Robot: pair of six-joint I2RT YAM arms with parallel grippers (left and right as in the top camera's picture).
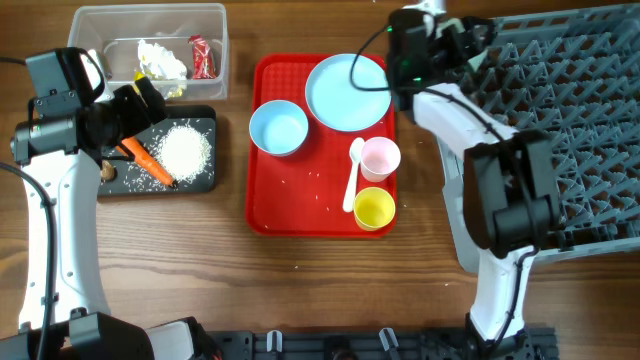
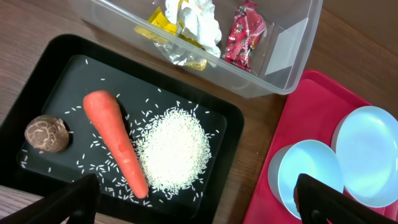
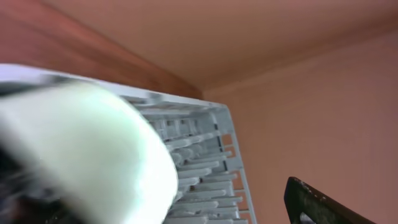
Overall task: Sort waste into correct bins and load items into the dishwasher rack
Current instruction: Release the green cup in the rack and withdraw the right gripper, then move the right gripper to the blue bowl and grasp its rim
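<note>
My left gripper (image 1: 145, 95) hangs open over the black tray (image 1: 120, 185), which holds the carrot (image 2: 115, 140), loose rice (image 2: 174, 149) and a brown lump (image 2: 46, 134). The clear tub (image 1: 100, 25) holds white tissue (image 2: 196, 18), a red wrapper (image 2: 245, 34) and a yellow wrapper (image 2: 158, 22). My right gripper (image 1: 470, 45) is at the grey rack's (image 1: 580, 120) left edge. In the right wrist view a blurred white bowl (image 3: 93, 149) lies against the rack pegs, well apart from my one visible finger (image 3: 317, 202); the jaws stand open.
The red tray (image 1: 300, 200) in the middle carries a pale blue plate (image 1: 347, 92), a pale blue bowl (image 1: 278, 128), a pink cup (image 1: 380, 157), a yellow cup (image 1: 374, 208) and a white spoon (image 1: 352, 180). A few rice grains lie on it.
</note>
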